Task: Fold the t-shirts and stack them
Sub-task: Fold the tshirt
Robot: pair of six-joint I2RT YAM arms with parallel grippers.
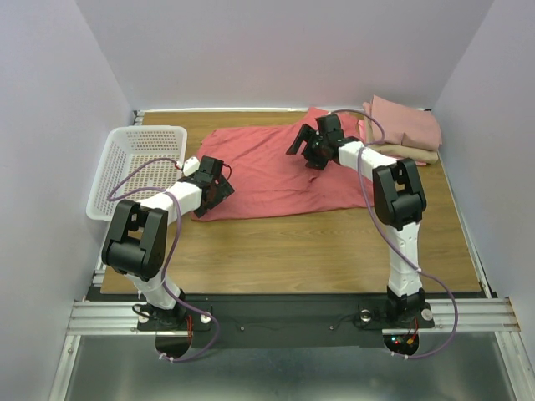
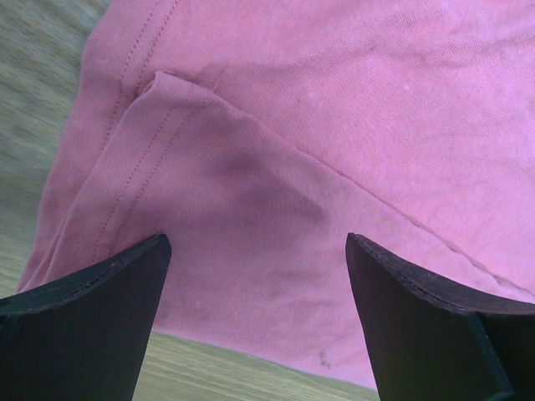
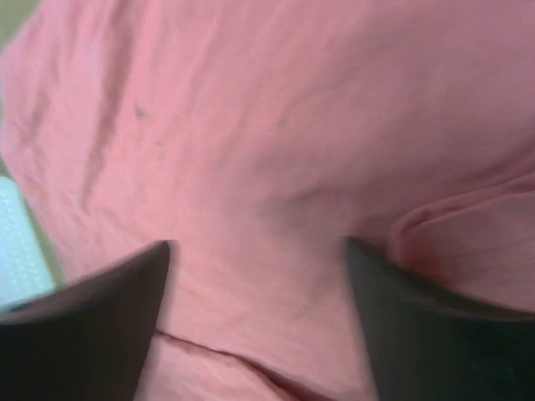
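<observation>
A large coral-red t-shirt [image 1: 267, 171] lies spread across the middle of the wooden table. My left gripper [image 1: 224, 185] hangs open just over its near-left corner, where a folded sleeve edge [image 2: 167, 109] shows between the wide-apart fingers [image 2: 92, 317]. My right gripper [image 1: 306, 150] stands open above the shirt's far-right part, its fingers [image 3: 92, 317] spread over wrinkled red cloth [image 3: 276, 142] with nothing between them. At the back right sits a stack of folded t-shirts: a dusty-pink one [image 1: 405, 124] on top of a tan one [image 1: 418, 155].
A white plastic mesh basket [image 1: 138, 163] stands at the table's left edge, beside the left arm. Bare wood [image 1: 318, 251] runs along the near side of the table. White walls close in the left, back and right.
</observation>
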